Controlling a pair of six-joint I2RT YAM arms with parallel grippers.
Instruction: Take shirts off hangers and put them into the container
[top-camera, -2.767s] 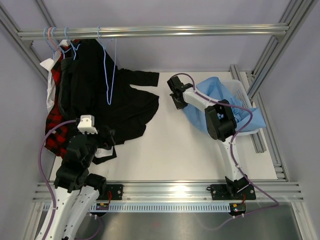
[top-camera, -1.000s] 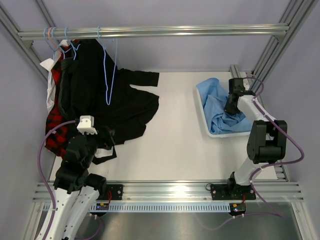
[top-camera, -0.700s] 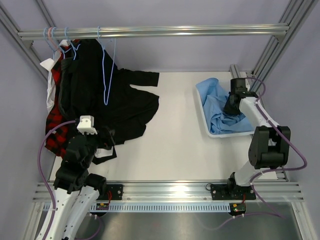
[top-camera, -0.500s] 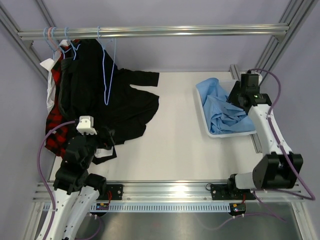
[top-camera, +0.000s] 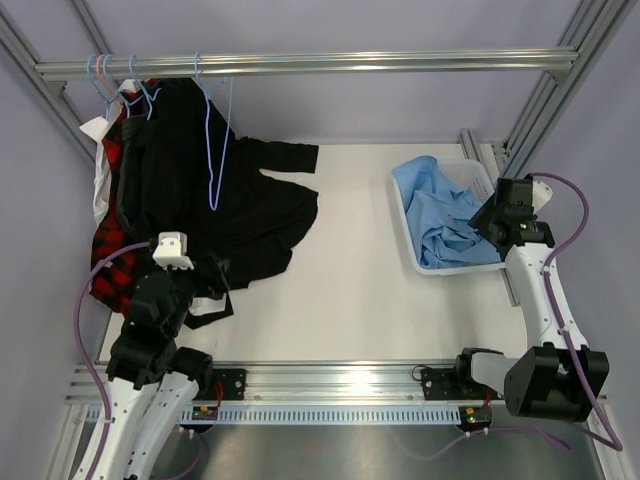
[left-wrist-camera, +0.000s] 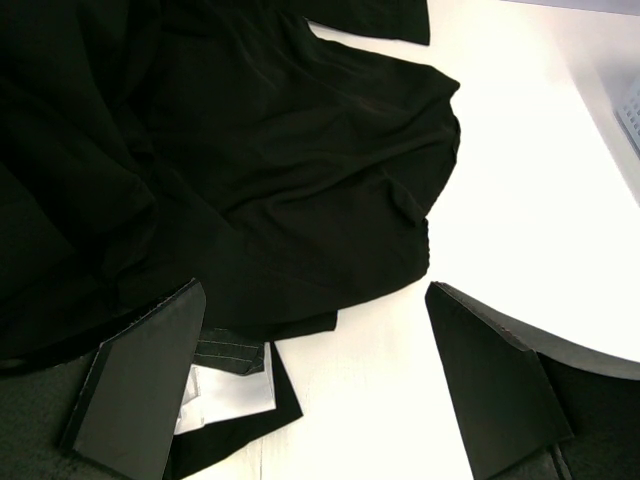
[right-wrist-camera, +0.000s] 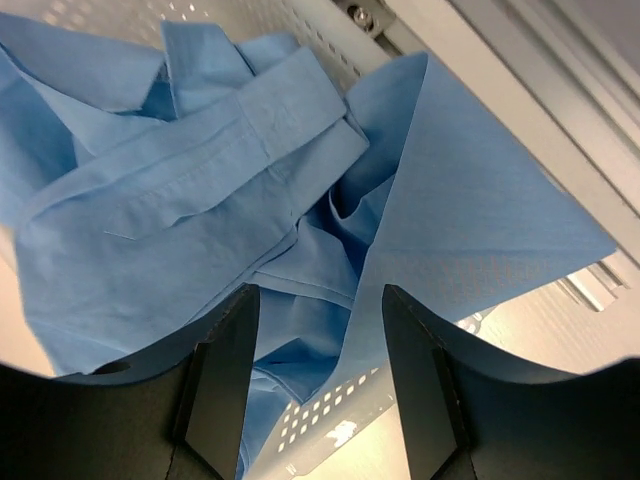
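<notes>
Pulled back from over the basket, the right pincer (top-camera: 488, 214) now hangs at the right edge of the surface (top-camera: 360, 290). Its jaws have parted to a middling gap and hold nothing. The large light blue button shirt (top-camera: 445, 215) it was carrying lies crumpled in the white perforated plastic basket (top-camera: 458, 269), which sits at the far right of the surface. In the right wrist view a cuffed sleeve lies across the heap, and one flap of the cloth spreads over the basket's rim toward the metal frame.

At the near left, the left pincer (left-wrist-camera: 315, 300) has not shifted. Its jaws stand wide and empty just above the hem of the black cloth shirt (top-camera: 240, 210). That shirt hangs from the aluminium rail (top-camera: 350, 64) at the far side and spills onto the left half of the surface. A thin pale blue wire hanger (top-camera: 215, 140) dangles bare in front of it. Further left, a red-and-black plaid shirt (top-camera: 110, 260) hangs beside the black one.
</notes>
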